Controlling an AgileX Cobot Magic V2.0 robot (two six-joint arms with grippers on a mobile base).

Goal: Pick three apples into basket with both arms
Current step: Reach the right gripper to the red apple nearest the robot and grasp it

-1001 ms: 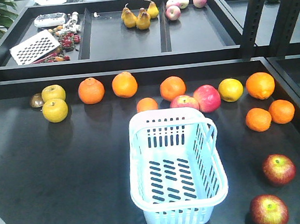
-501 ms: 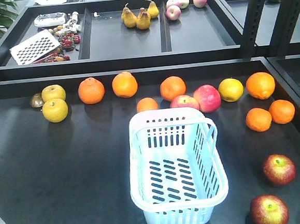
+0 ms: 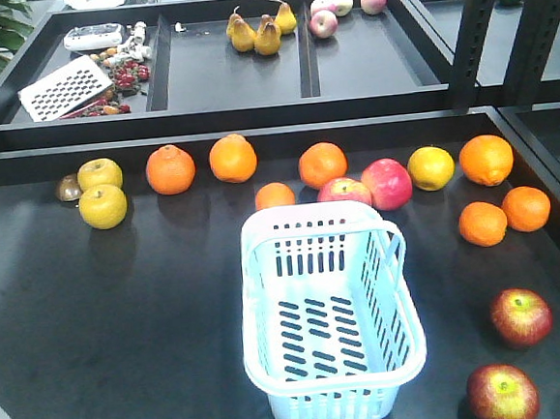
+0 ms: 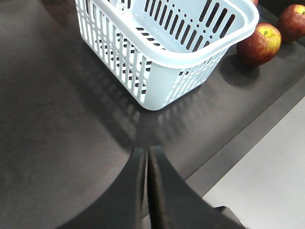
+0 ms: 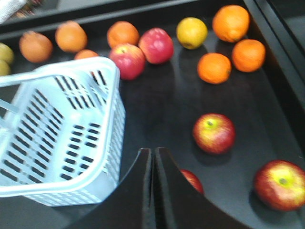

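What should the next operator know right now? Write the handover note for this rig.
Left claw: shut, empty, over the table near the basket's front corner.
Right claw: shut, empty, raised in front of the dark red apples.
Basket: mid-table, nothing in it.
Apples: all three lie on the table to the basket's right: one, one, and one partly hidden behind the right claw.
Done: nothing yet.
Left: pick all three apples into the basket.
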